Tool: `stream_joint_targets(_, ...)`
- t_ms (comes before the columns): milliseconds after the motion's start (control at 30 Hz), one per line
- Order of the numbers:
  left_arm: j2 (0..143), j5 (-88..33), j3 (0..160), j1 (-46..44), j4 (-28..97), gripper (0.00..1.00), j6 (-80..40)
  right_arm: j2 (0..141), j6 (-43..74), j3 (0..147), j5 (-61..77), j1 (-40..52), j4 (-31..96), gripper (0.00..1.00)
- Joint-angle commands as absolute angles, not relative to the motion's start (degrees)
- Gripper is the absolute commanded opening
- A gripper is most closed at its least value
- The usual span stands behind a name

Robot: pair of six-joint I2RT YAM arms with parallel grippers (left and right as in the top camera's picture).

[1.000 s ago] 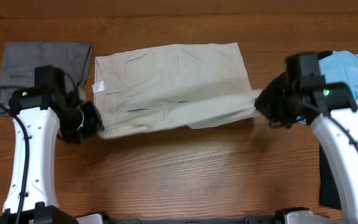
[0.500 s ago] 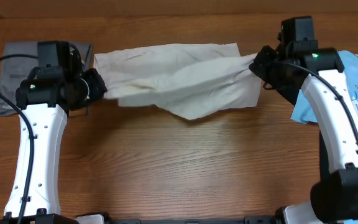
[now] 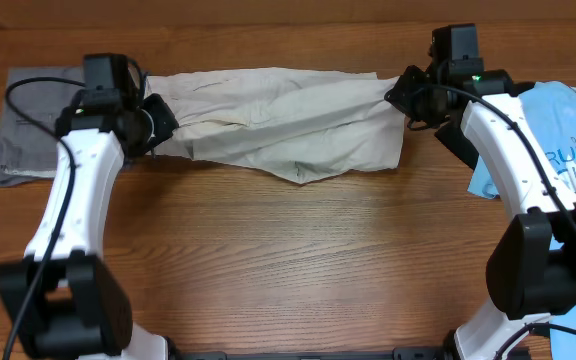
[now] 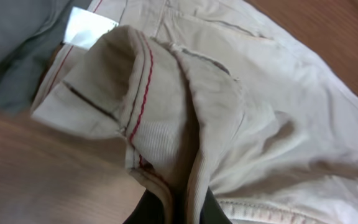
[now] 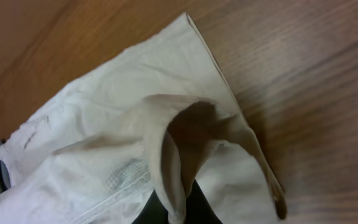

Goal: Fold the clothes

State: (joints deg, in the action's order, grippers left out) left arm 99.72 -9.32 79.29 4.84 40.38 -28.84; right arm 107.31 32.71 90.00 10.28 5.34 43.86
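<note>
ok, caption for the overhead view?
Mid-fold: left gripper and right gripper hold the beige trousers stretched by opposite ends.

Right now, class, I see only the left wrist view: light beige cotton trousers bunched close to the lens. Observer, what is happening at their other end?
Observer: The right fingers are shut on the other end of the light beige cotton trousers.
Operator: Does anything lie beyond that end?
Observer: Yes, a light blue printed T-shirt lies on the wooden table, partly hidden by the right arm.
Operator: Are the trousers flat across the middle?
Observer: No. They are wrinkled, with a loose flap reaching toward the near edge at the middle.
</note>
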Motion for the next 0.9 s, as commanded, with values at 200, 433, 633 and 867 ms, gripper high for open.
stream_joint_targets(200, 107.2, -7.2, 80.8, 4.8, 31.1, 0.04, -29.8, 111.4, 32.3, 91.1, 9.0, 5.8, 39.0, 0.04)
stream_joint_targets(433, 108.1, -8.2, 80.8, 4.8, 23.9, 0.66, -29.8, 116.1, 32.1, 91.1, 8.5, 7.1, 34.7, 0.19)
stream_joint_targets(633, 108.0, -21.6, 84.9, 5.3, 20.6, 0.87, -25.3, 116.5, 24.2, 92.4, 9.1, 7.2, 28.8, 1.0)
stream_joint_targets(867, 107.3, -22.5, 98.0, 3.6, 39.4, 0.8, -16.3, 110.0, 20.1, 98.8, 17.0, 6.9, 43.2, 0.88)
